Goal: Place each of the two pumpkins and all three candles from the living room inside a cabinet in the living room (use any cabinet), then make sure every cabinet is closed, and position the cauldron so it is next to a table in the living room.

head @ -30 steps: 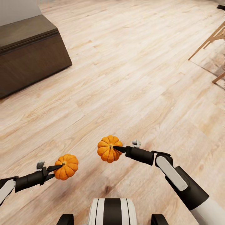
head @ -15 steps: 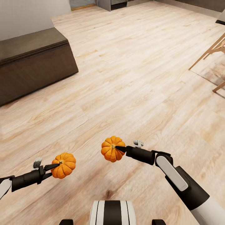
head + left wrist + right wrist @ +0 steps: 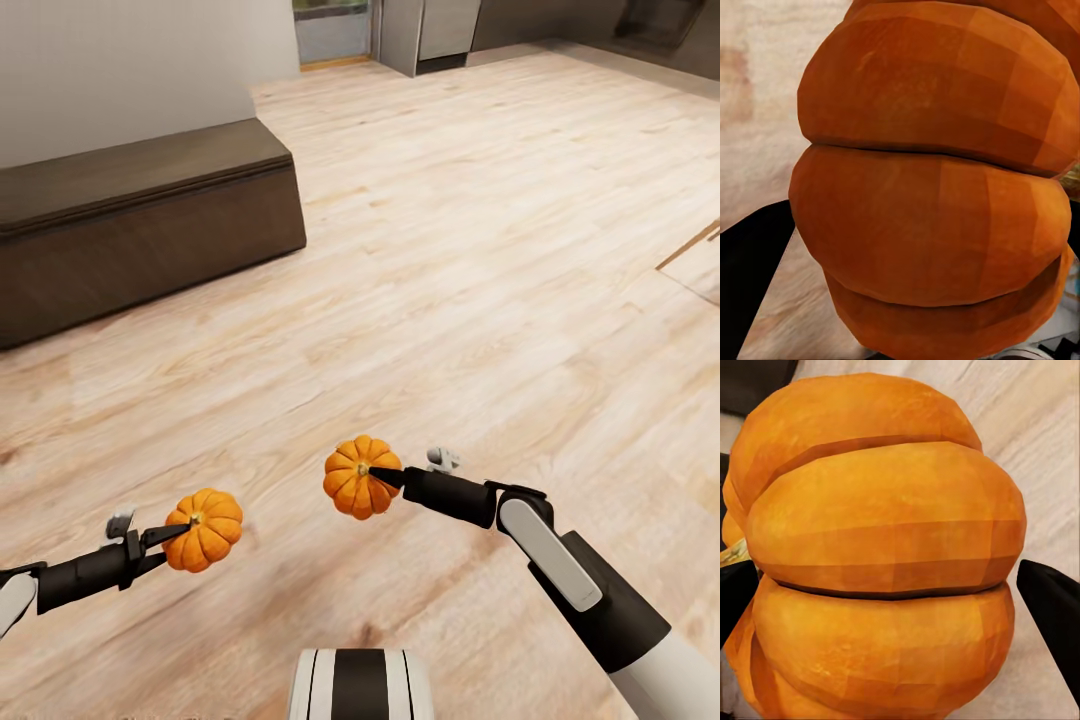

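The left gripper (image 3: 175,535) is squeezing one pumpkin (image 3: 204,530) and the right gripper (image 3: 378,476) is squeezing the other pumpkin (image 3: 361,477), both up in the air over the wooden floor (image 3: 480,250). The long brown cabinet (image 3: 140,225) is sitting shut by the wall, ahead on the left.

Orange, dark brown and pale wood

Two ribbed orange pumpkins (image 3: 205,530) (image 3: 356,478), shaded in darker bands between the ribs; black fingers (image 3: 172,536) (image 3: 386,476) on black-and-white arms; a dark-brown cabinet (image 3: 140,225) with a plain front; the floor (image 3: 480,250) pale beige planks with streaky grain; an off-white wall (image 3: 120,70).
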You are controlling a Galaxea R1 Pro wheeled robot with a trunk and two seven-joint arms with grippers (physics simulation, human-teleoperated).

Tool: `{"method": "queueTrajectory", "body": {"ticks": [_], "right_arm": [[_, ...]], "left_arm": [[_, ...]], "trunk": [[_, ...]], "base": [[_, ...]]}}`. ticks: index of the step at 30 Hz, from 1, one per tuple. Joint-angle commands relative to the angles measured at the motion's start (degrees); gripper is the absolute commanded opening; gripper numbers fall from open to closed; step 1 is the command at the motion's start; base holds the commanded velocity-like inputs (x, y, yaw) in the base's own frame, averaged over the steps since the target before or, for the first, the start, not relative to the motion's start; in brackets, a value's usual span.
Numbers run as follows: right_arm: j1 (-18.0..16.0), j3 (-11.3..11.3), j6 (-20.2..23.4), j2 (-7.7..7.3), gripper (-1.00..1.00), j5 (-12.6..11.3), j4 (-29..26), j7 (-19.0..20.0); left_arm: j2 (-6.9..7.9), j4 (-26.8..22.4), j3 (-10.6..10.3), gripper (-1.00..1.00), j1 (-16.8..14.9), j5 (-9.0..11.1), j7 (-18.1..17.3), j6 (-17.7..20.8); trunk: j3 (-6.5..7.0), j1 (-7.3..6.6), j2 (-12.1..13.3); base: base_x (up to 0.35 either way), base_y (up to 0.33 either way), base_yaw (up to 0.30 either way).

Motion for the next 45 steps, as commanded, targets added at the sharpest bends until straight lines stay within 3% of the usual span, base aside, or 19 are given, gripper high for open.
{"method": "queueTrajectory", "body": {"ticks": [1,9,22,27,45], "right_arm": [[-0.02,0.04,0.10,0.00,-1.00,-0.27,0.14,0.11],[-0.01,0.04,0.23,-0.05,-1.00,-0.31,-0.05,0.09],[-0.02,0.04,0.79,0.04,-1.00,-0.18,-0.05,-0.17],[-0.02,0.04,0.78,0.04,-1.00,-0.24,-0.02,-0.18],[-0.02,0.04,0.56,0.04,-1.00,-0.25,-0.02,0.15]], "left_arm": [[0.01,0.05,-0.03,-1.00,-0.05,0.21,-0.04,0.33],[0.07,0.18,1.46,-1.00,-0.05,0.21,-0.04,0.38],[0.07,0.16,1.64,-1.00,-0.05,0.08,-0.04,1.93],[0.07,0.10,1.67,-1.00,-0.05,0.18,-0.04,2.04],[0.07,0.27,2.78,-1.00,-0.05,0.07,-0.04,2.05]], "trunk": [[0.20,-0.03,0.00],[1.88,-0.24,0.11],[3.88,-0.58,0.28],[3.50,-0.58,0.28],[6.11,-1.04,0.52]], "base": [[0.000,0.000,0.289],[0.000,0.000,0.284],[0.000,0.000,0.207],[0.000,0.000,0.189],[0.000,0.000,0.189]]}}
